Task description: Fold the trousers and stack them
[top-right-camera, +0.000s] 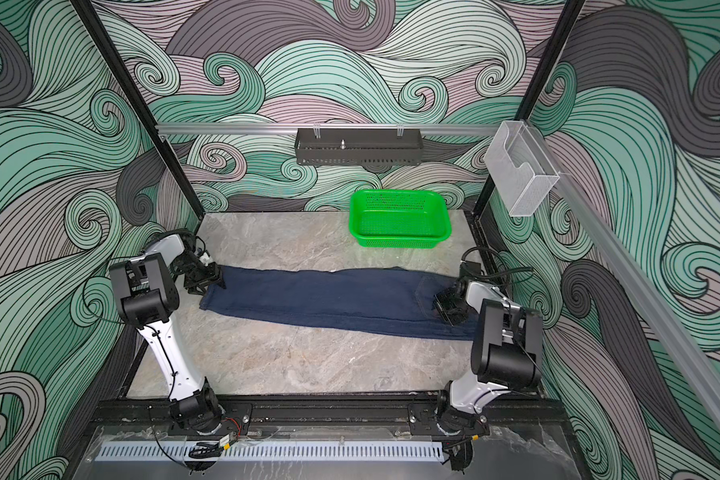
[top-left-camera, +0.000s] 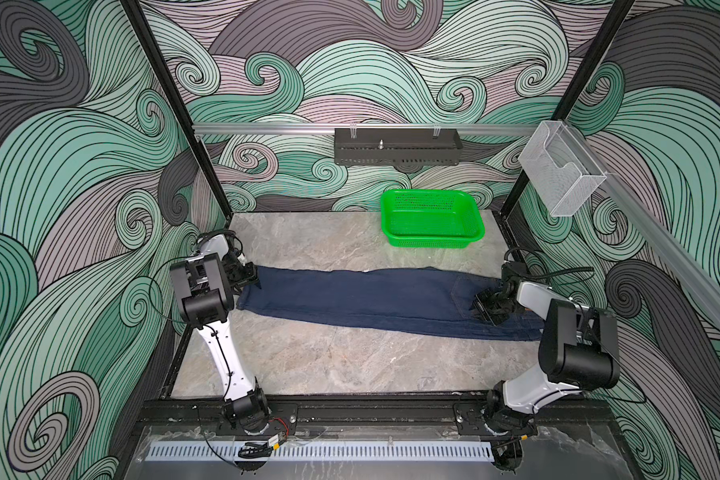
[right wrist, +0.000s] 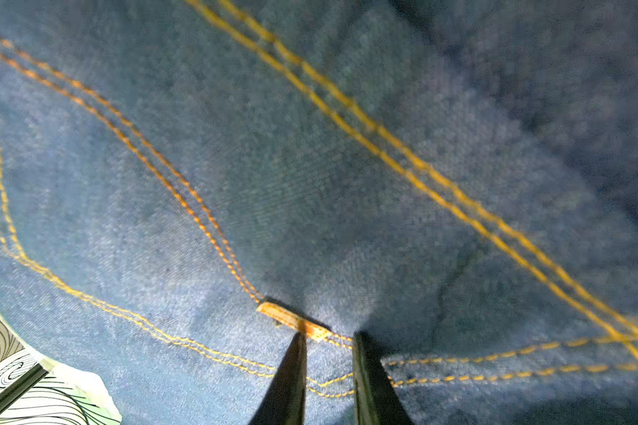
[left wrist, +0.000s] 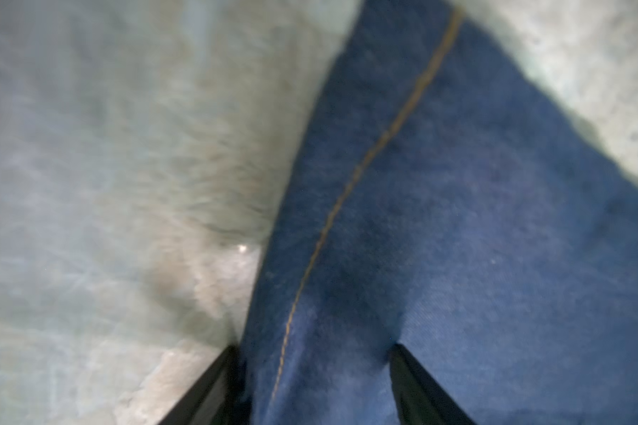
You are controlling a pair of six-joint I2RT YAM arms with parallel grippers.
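The trousers (top-left-camera: 371,299) (top-right-camera: 329,299) are dark navy jeans lying in one long strip across the table, hems at the left, waist and back pocket at the right. My left gripper (top-left-camera: 252,283) (top-right-camera: 215,282) is low at the hem end. In the left wrist view it (left wrist: 314,349) stands open, its fingers astride the hem edge with its orange seam, denim (left wrist: 457,220) between them. My right gripper (top-left-camera: 481,309) (top-right-camera: 441,307) rests on the pocket area. In the right wrist view it (right wrist: 328,336) is shut on a pinch of denim (right wrist: 310,184) beside an orange bar tack.
A green perforated basket (top-left-camera: 433,245) (top-right-camera: 400,241) stands at the back right of the marble table (top-left-camera: 329,365). A black tray (top-left-camera: 398,151) hangs on the rear rail. A white mesh holder (top-left-camera: 558,170) hangs on the right rail. Patterned walls close in three sides.
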